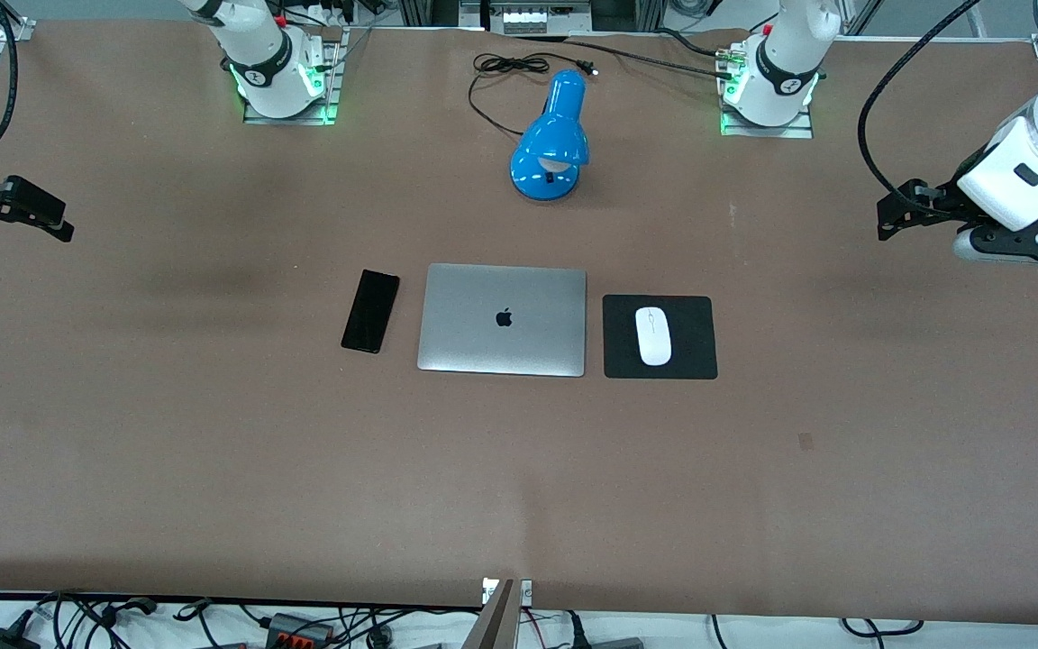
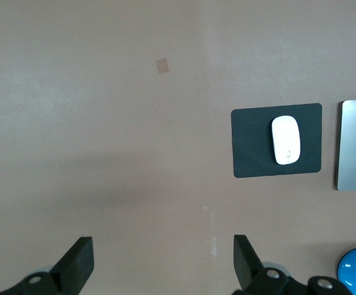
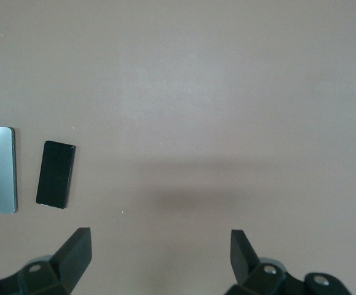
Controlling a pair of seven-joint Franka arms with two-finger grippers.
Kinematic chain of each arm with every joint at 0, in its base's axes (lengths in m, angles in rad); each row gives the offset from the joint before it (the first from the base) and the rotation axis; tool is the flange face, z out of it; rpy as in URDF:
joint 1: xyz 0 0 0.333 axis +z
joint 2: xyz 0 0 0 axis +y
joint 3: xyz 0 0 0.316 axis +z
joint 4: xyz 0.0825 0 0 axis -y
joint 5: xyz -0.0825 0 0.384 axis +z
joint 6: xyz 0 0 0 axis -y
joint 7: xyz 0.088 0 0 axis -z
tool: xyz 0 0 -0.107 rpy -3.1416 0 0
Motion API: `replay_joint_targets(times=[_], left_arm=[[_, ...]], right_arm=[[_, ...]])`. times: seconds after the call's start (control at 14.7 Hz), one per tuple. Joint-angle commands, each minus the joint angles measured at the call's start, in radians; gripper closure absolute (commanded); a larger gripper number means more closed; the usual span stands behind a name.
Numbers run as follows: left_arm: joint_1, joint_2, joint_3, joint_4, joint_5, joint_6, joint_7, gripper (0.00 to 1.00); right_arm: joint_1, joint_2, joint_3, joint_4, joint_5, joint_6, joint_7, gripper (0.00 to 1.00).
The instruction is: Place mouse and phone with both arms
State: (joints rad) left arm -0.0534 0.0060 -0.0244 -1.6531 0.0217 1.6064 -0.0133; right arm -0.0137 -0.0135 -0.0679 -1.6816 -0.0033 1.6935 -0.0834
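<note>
The white mouse (image 1: 653, 335) lies on a black square pad (image 1: 690, 351), beside the laptop toward the left arm's end; it also shows in the left wrist view (image 2: 286, 140). The black phone (image 1: 370, 310) lies flat beside the laptop toward the right arm's end, and shows in the right wrist view (image 3: 55, 174). My left gripper (image 1: 888, 216) hangs open and empty over bare table at the left arm's end (image 2: 163, 258). My right gripper (image 1: 55, 223) hangs open and empty over bare table at the right arm's end (image 3: 161, 255).
A closed silver laptop (image 1: 502, 319) lies between phone and pad. A blue desk lamp (image 1: 551, 144) with a black cord (image 1: 501, 72) stands farther from the front camera than the laptop. The arm bases (image 1: 280, 72) stand at the table's edge.
</note>
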Motion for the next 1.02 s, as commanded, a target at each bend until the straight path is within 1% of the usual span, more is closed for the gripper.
replay_joint_targets(times=[0.0,0.2,0.55,0.75,0.95], left_arm=[[0.003,-0.004,-0.008,0.006,0.012,0.004,0.007,0.00],[0.003,-0.004,-0.008,0.006,0.012,0.004,0.012,0.00],[0.003,-0.006,-0.006,0.007,0.011,-0.028,0.004,0.00],[0.003,-0.004,-0.006,0.007,0.009,-0.028,0.001,0.00],[0.003,-0.004,-0.006,0.007,0.009,-0.028,0.006,0.00]], right_arm=[[-0.017,-0.014,0.022,0.003,0.003,-0.008,0.016,0.00],[-0.015,-0.019,0.023,-0.001,-0.010,-0.017,0.036,0.00],[-0.014,-0.029,0.025,-0.007,-0.007,-0.029,0.039,0.00],[-0.014,-0.049,0.025,-0.027,-0.007,-0.023,0.039,0.00],[-0.014,-0.049,0.025,-0.029,-0.007,-0.020,0.039,0.00]])
